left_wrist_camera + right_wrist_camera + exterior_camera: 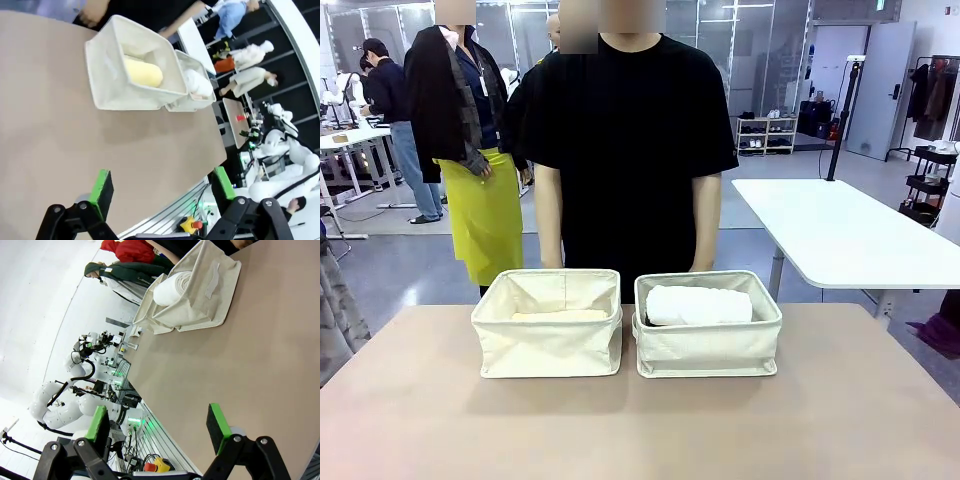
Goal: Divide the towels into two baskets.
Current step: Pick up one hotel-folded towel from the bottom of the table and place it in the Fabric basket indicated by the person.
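Note:
Two cream canvas baskets stand side by side at the far middle of the table. The left basket (548,340) holds a yellow towel (143,71), whose top barely shows over the rim in the front view. A rolled white towel (698,305) lies in the right basket (708,345), also seen in the right wrist view as a white roll (172,287). My left gripper (162,192) hangs open above the bare table on the near side. My right gripper (157,427) is open too, with nothing between its green pads.
A person in a black shirt (630,150) stands right behind the baskets at the far edge, arms down. The tan table (640,430) has free room in front of the baskets. A white table (840,235) stands behind at the right.

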`<state>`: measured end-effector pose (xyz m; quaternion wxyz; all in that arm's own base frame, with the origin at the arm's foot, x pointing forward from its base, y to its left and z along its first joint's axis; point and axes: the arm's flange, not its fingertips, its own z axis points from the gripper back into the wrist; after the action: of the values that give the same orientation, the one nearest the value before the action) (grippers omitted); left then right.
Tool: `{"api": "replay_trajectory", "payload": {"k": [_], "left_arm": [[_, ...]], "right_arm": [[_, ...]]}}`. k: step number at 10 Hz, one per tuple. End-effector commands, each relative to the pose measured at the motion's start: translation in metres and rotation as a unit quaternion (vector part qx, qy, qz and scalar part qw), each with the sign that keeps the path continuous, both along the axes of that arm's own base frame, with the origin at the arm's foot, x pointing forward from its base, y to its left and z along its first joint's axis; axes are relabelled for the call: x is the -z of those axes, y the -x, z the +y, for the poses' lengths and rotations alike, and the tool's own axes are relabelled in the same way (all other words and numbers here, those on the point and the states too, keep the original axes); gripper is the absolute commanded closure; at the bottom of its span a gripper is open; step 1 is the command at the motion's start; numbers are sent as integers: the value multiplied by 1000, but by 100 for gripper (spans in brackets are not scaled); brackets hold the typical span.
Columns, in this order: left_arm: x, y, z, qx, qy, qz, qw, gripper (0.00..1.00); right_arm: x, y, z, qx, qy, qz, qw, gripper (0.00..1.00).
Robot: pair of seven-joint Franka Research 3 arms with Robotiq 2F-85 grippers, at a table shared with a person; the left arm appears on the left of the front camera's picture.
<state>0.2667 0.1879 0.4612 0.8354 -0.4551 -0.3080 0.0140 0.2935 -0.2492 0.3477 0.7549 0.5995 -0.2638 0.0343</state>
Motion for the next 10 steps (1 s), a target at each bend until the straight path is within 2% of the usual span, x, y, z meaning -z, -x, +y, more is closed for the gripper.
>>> {"api": "replay_trajectory", "payload": {"k": [1, 3, 4, 5, 6, 10], "left_arm": [[35, 47, -24, -18, -9, 12, 1000, 0], [37, 49, -8, -27, -32, 54, 998, 0], [39, 53, 0, -61, -42, 66, 995, 0], [34, 50, 3, -84, -74, 33, 993, 0], [19, 30, 34, -44, -26, 47, 998, 0], [19, 30, 34, -44, -26, 47, 998, 0]], "right_arm": [[-4, 2, 2, 3, -4, 12, 1000, 2], [-4, 2, 2, 3, -4, 12, 1000, 2], [-4, 2, 2, 3, -4, 12, 1000, 2], [-4, 2, 2, 3, -4, 12, 1000, 2], [-4, 2, 2, 3, -4, 12, 1000, 2], [-4, 2, 2, 3, -4, 12, 1000, 2]]}}
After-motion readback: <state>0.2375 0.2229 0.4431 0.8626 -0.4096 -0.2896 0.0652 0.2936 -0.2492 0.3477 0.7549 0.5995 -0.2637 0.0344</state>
